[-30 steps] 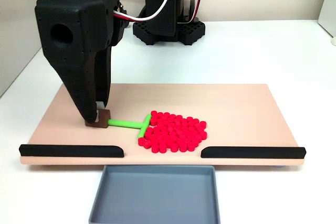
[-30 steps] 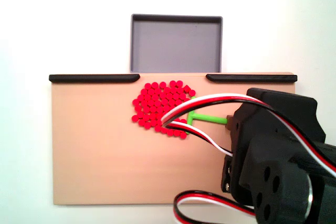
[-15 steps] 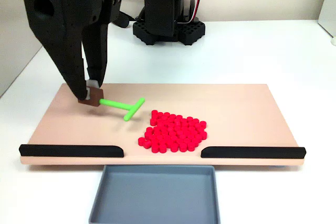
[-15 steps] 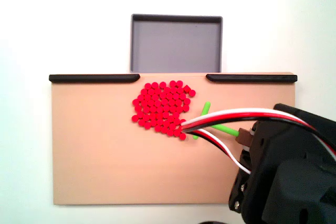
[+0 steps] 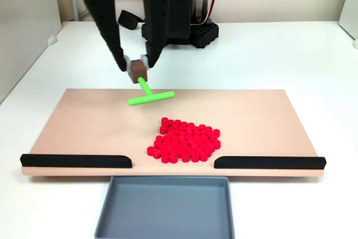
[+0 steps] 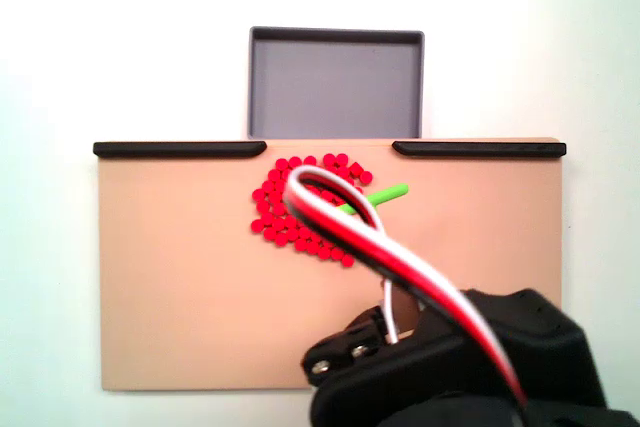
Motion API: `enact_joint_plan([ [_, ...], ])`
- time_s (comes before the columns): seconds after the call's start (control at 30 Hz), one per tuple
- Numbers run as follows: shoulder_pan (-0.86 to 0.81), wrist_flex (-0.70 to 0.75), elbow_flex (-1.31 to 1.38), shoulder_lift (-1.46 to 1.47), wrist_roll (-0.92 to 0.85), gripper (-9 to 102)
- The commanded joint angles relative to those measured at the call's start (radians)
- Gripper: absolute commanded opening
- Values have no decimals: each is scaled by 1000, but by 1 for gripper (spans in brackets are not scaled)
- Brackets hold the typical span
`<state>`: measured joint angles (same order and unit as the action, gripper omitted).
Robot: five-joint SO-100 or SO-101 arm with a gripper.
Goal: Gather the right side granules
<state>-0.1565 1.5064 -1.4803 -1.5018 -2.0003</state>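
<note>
Your claw (image 5: 137, 66) is closed on the green T-stick's (image 5: 150, 94) brown handle; below it, granules (image 5: 185, 140) look light and loose, so sweep them rather than pinch.

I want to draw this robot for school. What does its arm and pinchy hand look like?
The arm is matte black plastic, chunky and boxy, standing on a black base with small holes in it. The gripper has two long black fingers that taper to narrow tips, with pale pads on the inside. Red, white and black cables loop along the arm in both fixed views.
</note>
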Motion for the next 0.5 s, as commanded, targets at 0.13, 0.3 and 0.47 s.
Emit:
enact_joint_plan([
  [0.13, 129, 29, -25, -51, 291, 0],
  [0.3, 212, 31, -25, -64, 425, 0],
  [0.47, 210, 31, -51, -92, 451, 0],
])
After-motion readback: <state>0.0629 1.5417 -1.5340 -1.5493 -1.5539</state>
